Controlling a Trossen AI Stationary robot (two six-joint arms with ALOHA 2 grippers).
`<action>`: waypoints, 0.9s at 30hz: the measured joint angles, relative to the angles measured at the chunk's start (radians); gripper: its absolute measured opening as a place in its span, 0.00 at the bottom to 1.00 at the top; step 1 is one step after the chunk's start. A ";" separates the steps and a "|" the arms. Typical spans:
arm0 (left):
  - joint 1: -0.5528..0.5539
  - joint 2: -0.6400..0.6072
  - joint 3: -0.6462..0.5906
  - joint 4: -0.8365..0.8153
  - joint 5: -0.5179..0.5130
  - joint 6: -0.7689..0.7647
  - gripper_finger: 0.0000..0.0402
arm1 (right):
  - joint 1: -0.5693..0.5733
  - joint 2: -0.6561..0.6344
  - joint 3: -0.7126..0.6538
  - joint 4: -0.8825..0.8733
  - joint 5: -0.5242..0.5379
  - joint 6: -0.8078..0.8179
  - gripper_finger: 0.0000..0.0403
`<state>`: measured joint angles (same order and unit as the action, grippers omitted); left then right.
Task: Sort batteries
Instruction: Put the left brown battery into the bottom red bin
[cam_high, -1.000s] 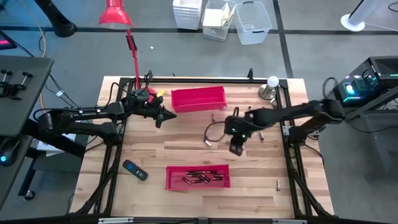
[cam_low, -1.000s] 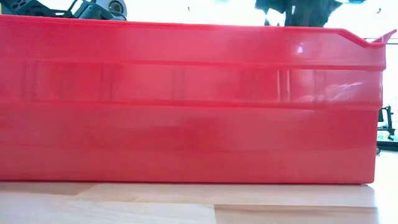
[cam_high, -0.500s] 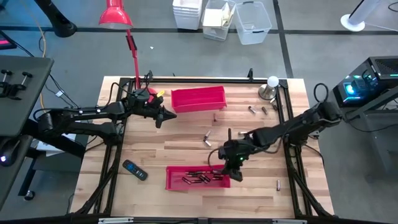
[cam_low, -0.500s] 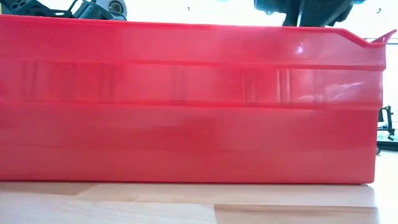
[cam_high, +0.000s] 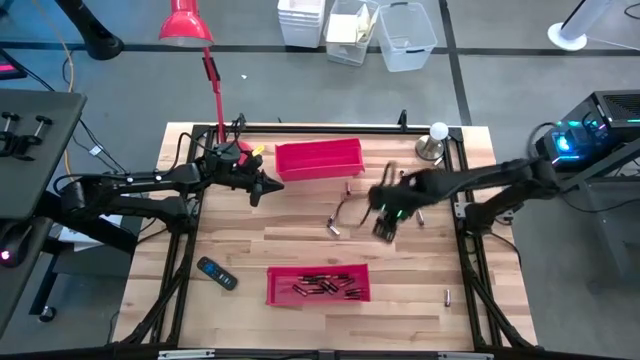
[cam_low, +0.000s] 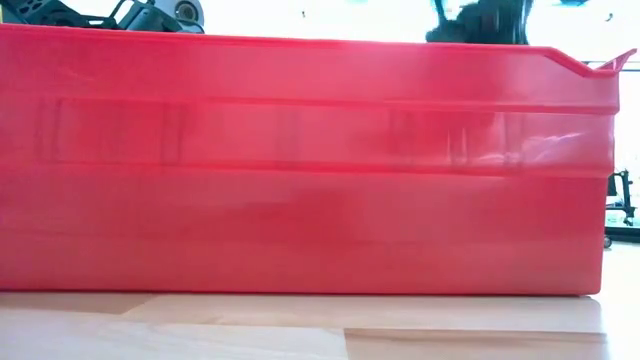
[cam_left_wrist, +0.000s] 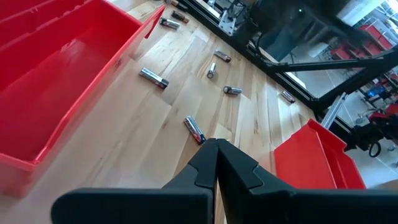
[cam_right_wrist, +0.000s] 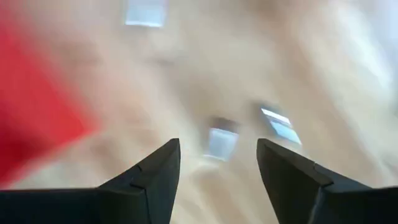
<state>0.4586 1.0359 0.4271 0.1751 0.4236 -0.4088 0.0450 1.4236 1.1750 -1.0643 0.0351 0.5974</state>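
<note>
Looking straight down, the right tool (cam_high: 384, 228) hangs spread and empty over the table (cam_high: 250, 240) between two red trays; the near tray (cam_high: 318, 285) holds most batteries (cam_high: 325, 287), others lie loose. Left wrist view shows the left tool (cam_left_wrist: 216, 151) pressed together, empty, beside the far tray (cam_left_wrist: 62, 74).
</note>
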 joint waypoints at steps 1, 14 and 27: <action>0.000 0.000 0.000 0.001 0.000 -0.001 0.00 | -0.059 -0.037 -0.046 -0.023 0.011 0.016 0.51; 0.000 0.000 0.000 0.002 -0.060 -0.007 0.00 | -0.723 -0.147 -0.479 0.223 0.091 0.115 0.48; 0.000 0.000 0.000 0.002 -0.062 -0.035 0.00 | -0.864 0.035 -0.464 0.257 0.161 0.024 0.48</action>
<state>0.4583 1.0359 0.4271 0.1768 0.3621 -0.4438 -0.8185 1.4587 0.7113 -0.8077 0.1964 0.6212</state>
